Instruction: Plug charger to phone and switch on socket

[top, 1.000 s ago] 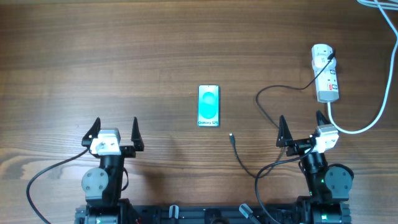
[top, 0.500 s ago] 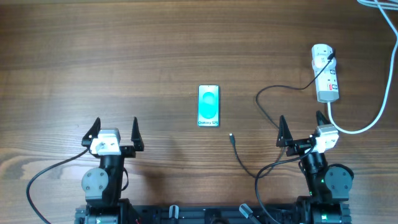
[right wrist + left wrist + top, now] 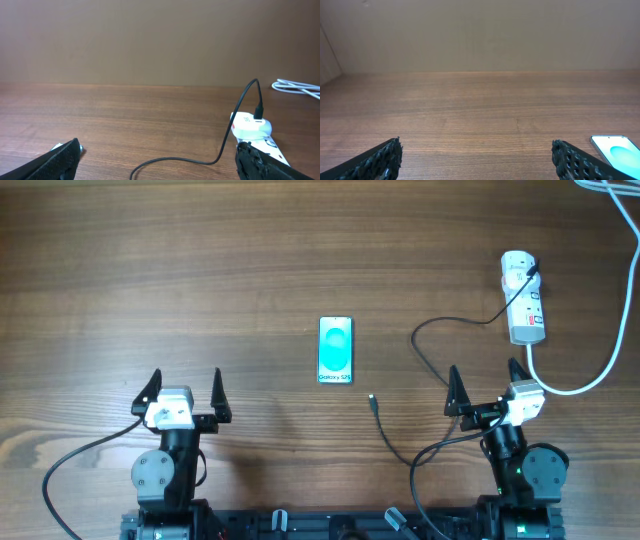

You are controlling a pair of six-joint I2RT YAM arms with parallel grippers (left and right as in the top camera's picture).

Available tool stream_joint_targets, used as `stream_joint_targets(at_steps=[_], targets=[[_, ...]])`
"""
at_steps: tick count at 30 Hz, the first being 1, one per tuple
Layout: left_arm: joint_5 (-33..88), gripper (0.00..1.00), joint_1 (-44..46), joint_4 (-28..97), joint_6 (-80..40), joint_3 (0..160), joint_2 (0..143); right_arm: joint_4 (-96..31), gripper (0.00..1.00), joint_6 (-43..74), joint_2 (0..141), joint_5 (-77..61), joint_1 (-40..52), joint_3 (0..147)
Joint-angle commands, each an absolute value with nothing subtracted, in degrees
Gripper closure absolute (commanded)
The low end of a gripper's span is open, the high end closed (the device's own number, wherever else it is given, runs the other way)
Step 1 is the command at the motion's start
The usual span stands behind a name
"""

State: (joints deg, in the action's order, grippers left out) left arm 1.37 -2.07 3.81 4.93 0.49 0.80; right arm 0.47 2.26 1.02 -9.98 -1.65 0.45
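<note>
Both grippers hang empty with jaws spread wide, the left gripper [image 3: 186, 380] well away from everything and the right gripper [image 3: 483, 375] close beside the cable's loop. That loop worries me: an arm swinging out could snag it and tug the plug loose. The tip is tiny and lies flat on the brown wooden table [image 3: 150, 280], so broad fingers may skid it or pinch it crooked. The flat smartphone with the cyan screen [image 3: 336, 351] sits unheld mid-table and would likely slide when pushed.

The thin black charger cable [image 3: 425, 360] runs from a black plug seated in the white elongated power strip [image 3: 523, 310] at the far right, curls round, and ends near the phone's lower right corner, not touching it.
</note>
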Motion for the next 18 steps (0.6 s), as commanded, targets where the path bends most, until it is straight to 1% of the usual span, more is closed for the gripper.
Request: stream_joint_targets(at_steps=[1, 3, 8, 13, 15, 16, 18], targets=[[1.0, 0.00, -2.5, 1.5, 5.8, 0.3, 0.4, 0.6, 0.00, 1.6, 0.8, -8.8, -1.5, 0.3], [2.6, 0.00, -2.5, -1.1, 5.3, 0.3, 0.4, 0.6, 0.00, 1.6, 0.8, -8.8, -1.5, 0.3], [13.1, 0.00, -2.5, -12.6, 5.2, 0.3, 0.4, 0.6, 0.00, 1.6, 0.8, -8.8, -1.5, 0.3], [12.4, 0.00, -2.5, -24.0, 2.5, 0.4, 0.6, 0.6, 0.00, 1.6, 0.8, -8.8, -1.5, 0.3], [9.8, 0.00, -2.5, -24.5, 1.0, 2.1, 1.4, 0.6, 0.00, 1.6, 0.8, -8.8, -1.5, 0.3], [7.9, 0.00, -2.5, -22.0, -0.4, 4.5, 3.0, 0.6, 0.00, 1.6, 0.8, -8.8, -1.5, 0.3], [7.9, 0.00, -2.5, -17.2, -0.5, 9.0, 7.0, 0.6, 0.00, 1.6, 0.8, -8.8, -1.5, 0.3]])
